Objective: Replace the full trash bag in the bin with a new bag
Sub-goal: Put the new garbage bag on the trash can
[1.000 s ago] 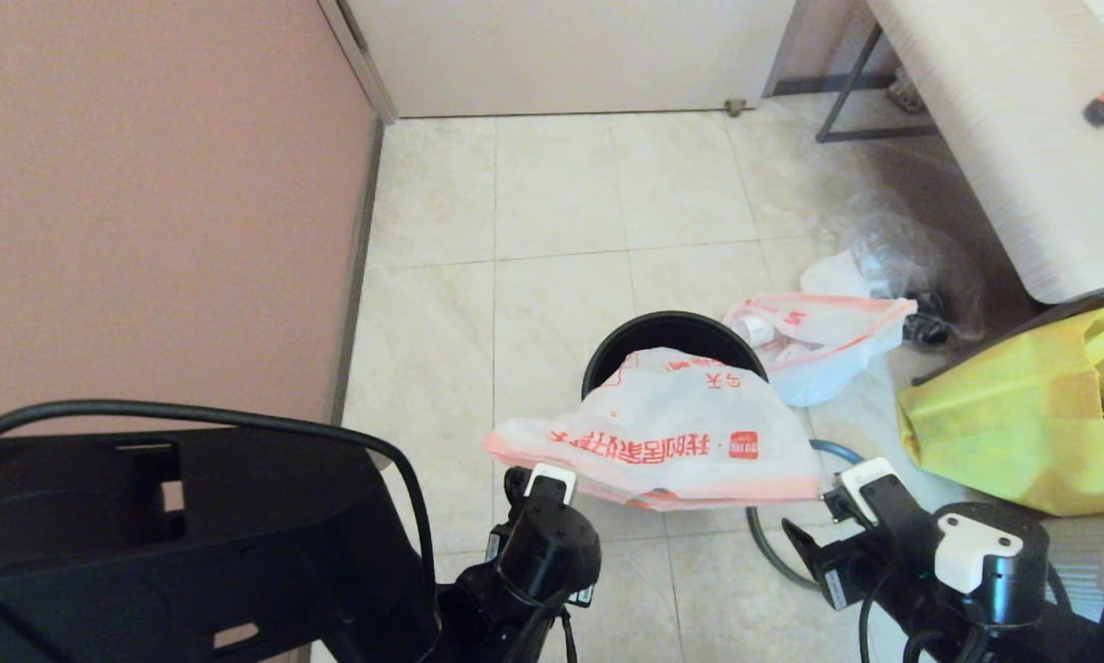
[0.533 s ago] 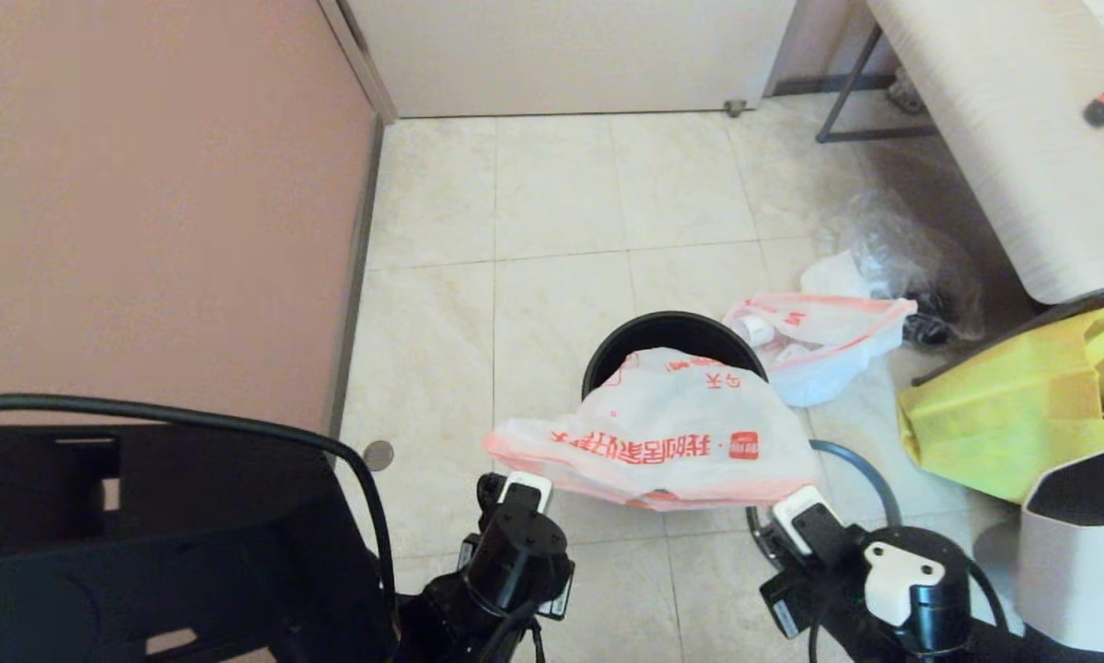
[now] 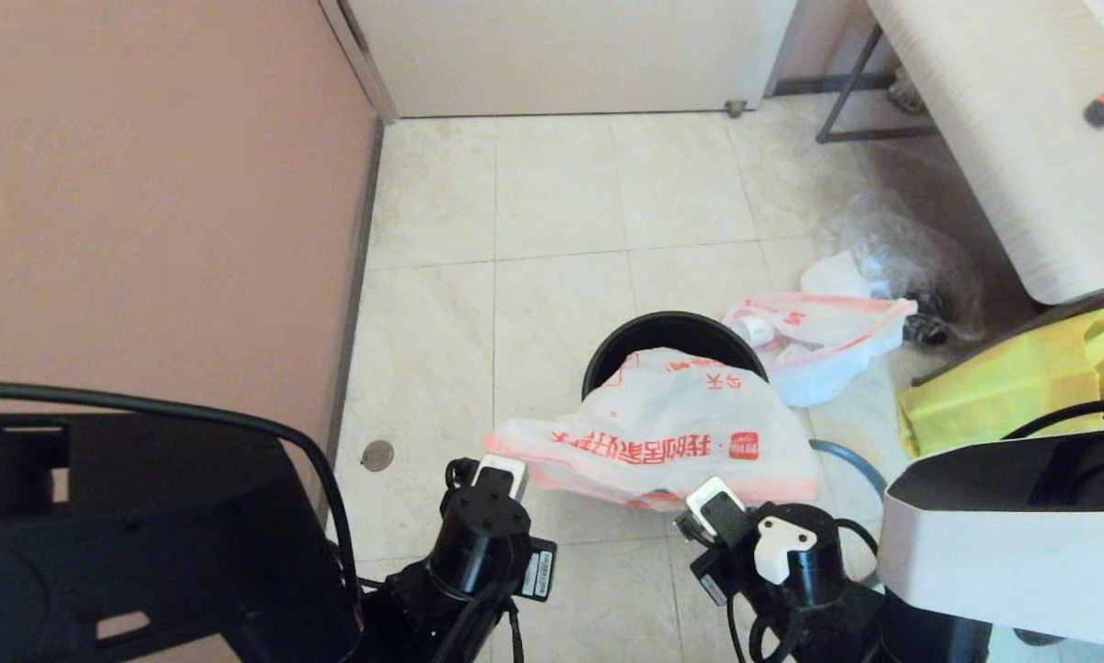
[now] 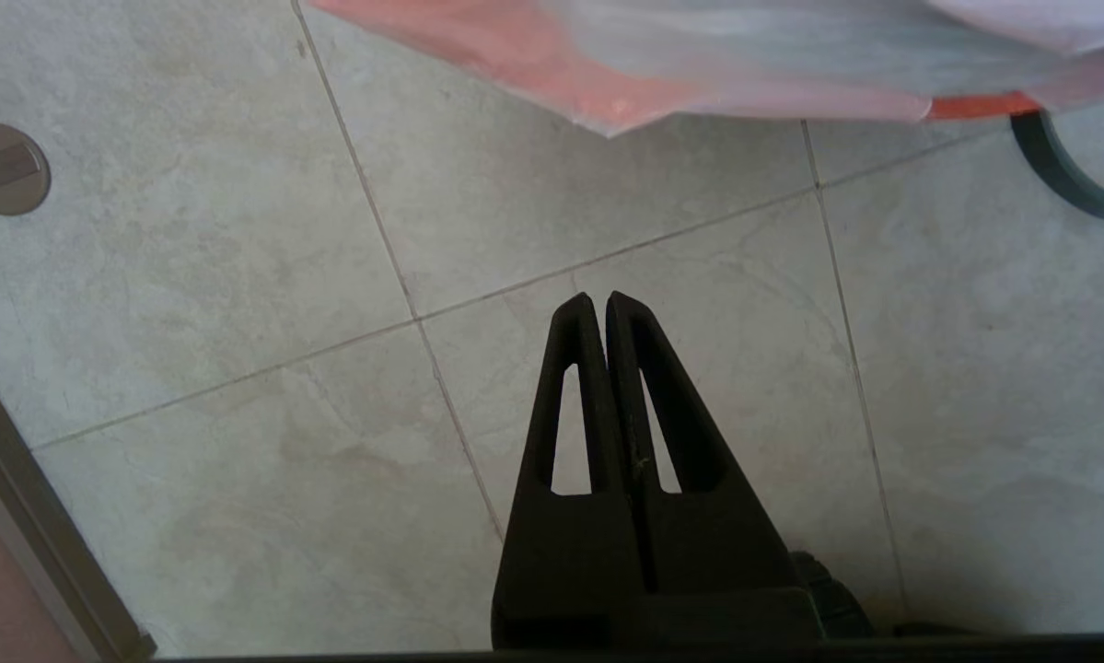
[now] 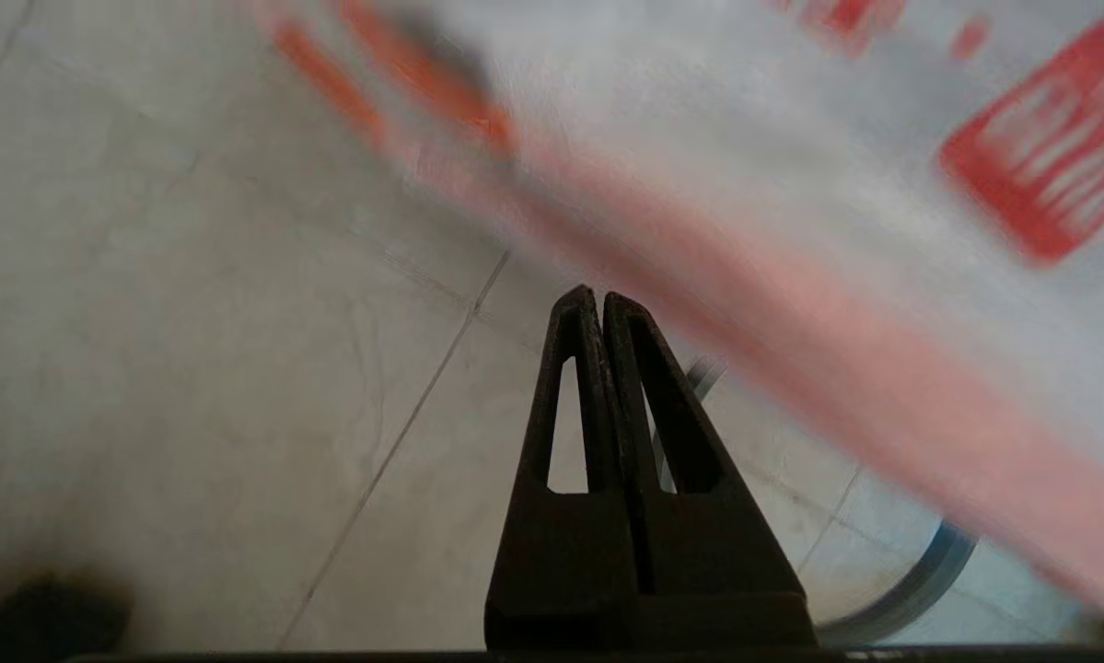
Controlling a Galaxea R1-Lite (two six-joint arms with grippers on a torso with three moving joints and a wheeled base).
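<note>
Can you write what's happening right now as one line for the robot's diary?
new bag: draped over bin | full trash bag: on floor | left gripper: shut, empty | right gripper: shut, empty

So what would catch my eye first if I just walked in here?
Probably the big white printed new bag draped loosely over the black bin mid-floor, with two black robot grippers, left and right, shut and empty just below its near edge. Right of the bin lies the full trash bag, beside a bright yellow tote.

New bag (image 3: 671, 424) draped over bin (image 3: 618, 341); full trash bag (image 3: 823, 345) on floor, prob. touching bin.
</note>
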